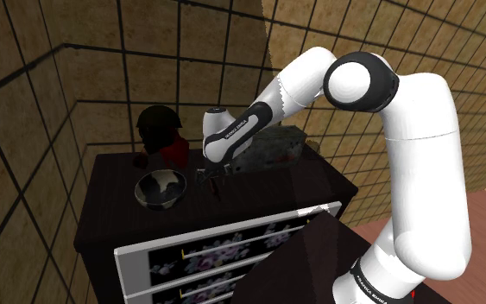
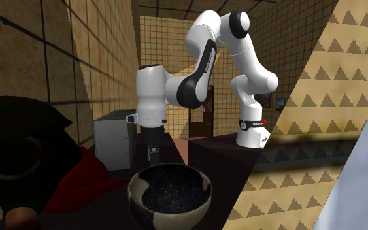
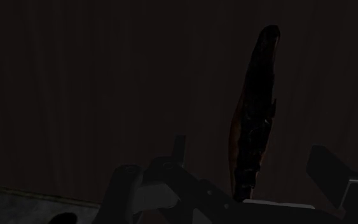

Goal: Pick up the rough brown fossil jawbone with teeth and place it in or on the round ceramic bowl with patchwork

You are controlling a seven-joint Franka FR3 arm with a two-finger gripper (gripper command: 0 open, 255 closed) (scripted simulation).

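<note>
Dark brown, almost black in the dim wrist view, the jawbone (image 3: pixel 255 114) lay flat on the counter (image 1: pixel 111 212) as a long, narrow, slightly bowed piece. Its near end reached in between the two fingers of the tool (image 3: pixel 247 151). The tool was released: its fingers stood well apart on either side of the bone, and no contact could be made out. In the shoulder view the tool (image 1: pixel 209 179) hung low over the middle of the counter, just beside the bowl (image 1: pixel 150 197) on the side towards the grey box (image 1: pixel 271 147) at the far edge. A black-and-red figure (image 1: pixel 161 138) stood at the far edge behind the bowl. The second exterior view showed the tool (image 2: pixel 152 155) pointing straight down, close above the surface, with the speckled dark hollow of the bowl (image 2: pixel 135 195) unoccupied. Judgement: the step in hand was the grasp, with the tool lined up over the bone but not yet closed. The next move would call for settling the last bit down, clenching across the thin width of the bone, then a lift high enough to clear the bowl's rim and a short carry sideways to it.
</note>
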